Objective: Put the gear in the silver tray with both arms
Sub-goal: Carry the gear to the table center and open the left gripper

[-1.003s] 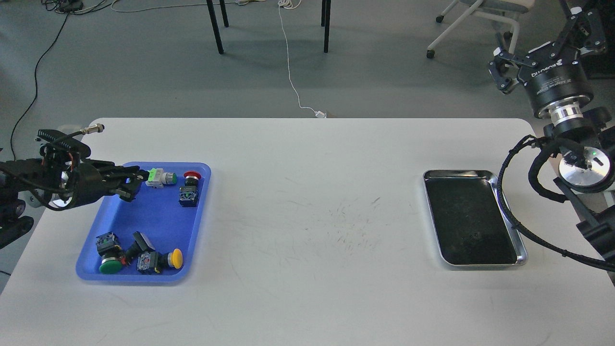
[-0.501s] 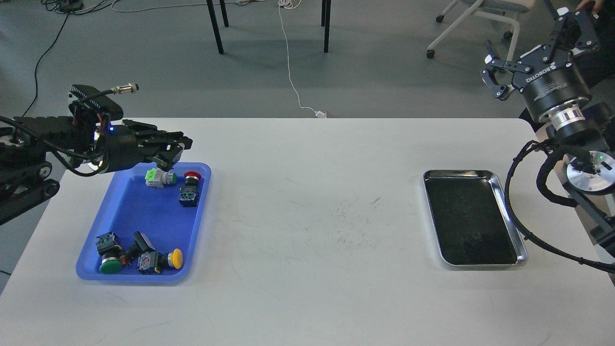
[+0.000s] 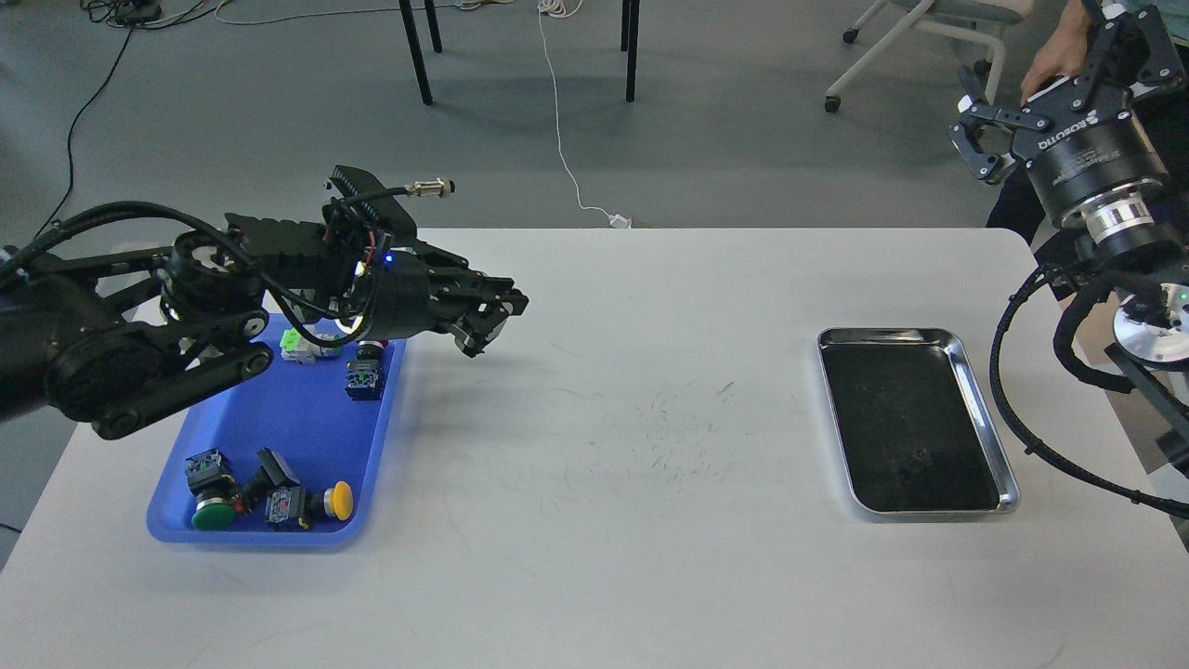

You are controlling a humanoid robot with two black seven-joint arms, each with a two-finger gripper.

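The silver tray point(image 3: 906, 418) lies empty on the right side of the white table. The gear is several push-button switches in a blue plastic tray point(image 3: 279, 409) at the left: a green one point(image 3: 212, 511), a yellow one point(image 3: 342, 500), a black block point(image 3: 364, 379) and a green-white one point(image 3: 297, 344) partly hidden by my arm. My left gripper point(image 3: 492, 321) hovers over the bare table just right of the blue tray; its dark fingers are curled close and I see nothing in them. My right gripper point(image 3: 1054, 88) is raised beyond the table's far right corner, fingers spread and empty.
A person's hand point(image 3: 1048, 58) shows right behind my right gripper. My right arm's cable hose point(image 3: 1008, 409) loops beside the silver tray's right rim. Chair and table legs stand on the floor beyond the table.
My left gripper has risen out of the blue tray and swung right, over the bare table. My right gripper has stayed nearly in place. A hand has appeared behind it.
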